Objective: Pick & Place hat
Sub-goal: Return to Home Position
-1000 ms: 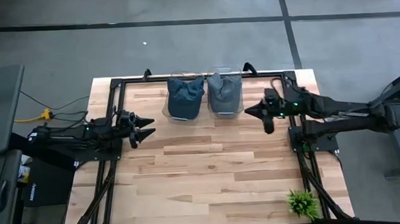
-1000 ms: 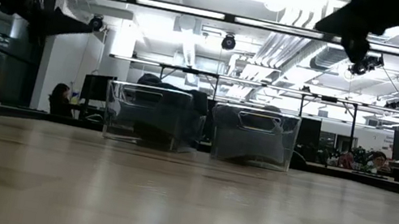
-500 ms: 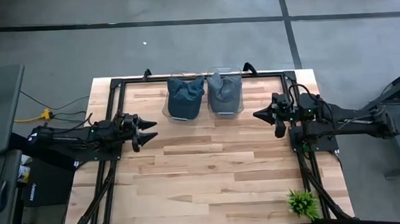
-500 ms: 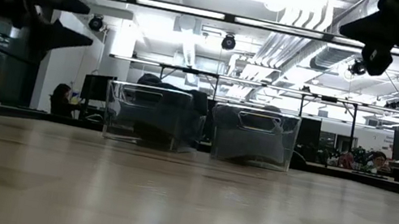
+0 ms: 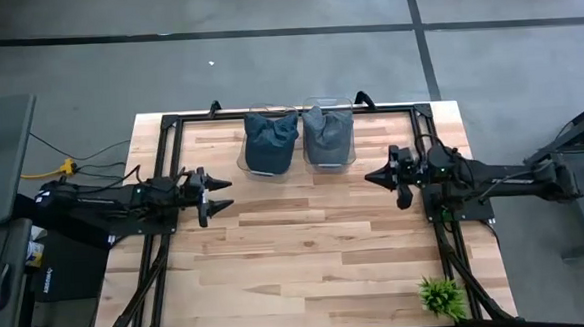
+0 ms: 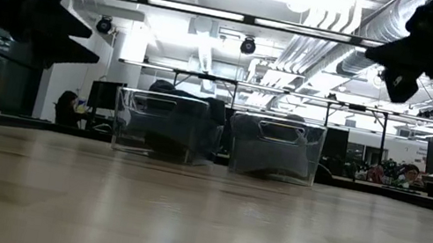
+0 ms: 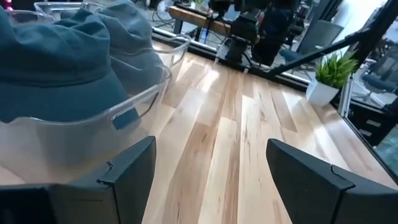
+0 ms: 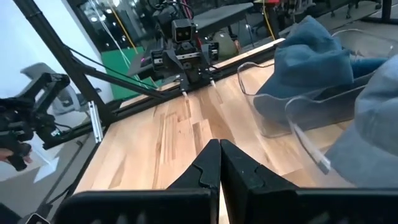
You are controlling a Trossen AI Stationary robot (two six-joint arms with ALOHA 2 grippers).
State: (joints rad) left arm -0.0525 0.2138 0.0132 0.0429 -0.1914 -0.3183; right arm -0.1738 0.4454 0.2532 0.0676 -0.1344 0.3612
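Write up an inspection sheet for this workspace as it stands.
Surface: wooden table, light planks inside a black frame.
Job's things: blue cap in left bin; gray cap in right bin; bins side by side at the far edge.
Clutter: small plant at the near right corner.
Grippers: left gripper open, right gripper shut, both empty, at the table's sides.
Cables: yellow cable off the table's left.
Surroundings: open office; seated person far behind.

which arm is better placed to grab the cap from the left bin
Left, probably: the left arm is nearer the left bin with jaws open, while the right arm sits past the right bin with jaws shut.
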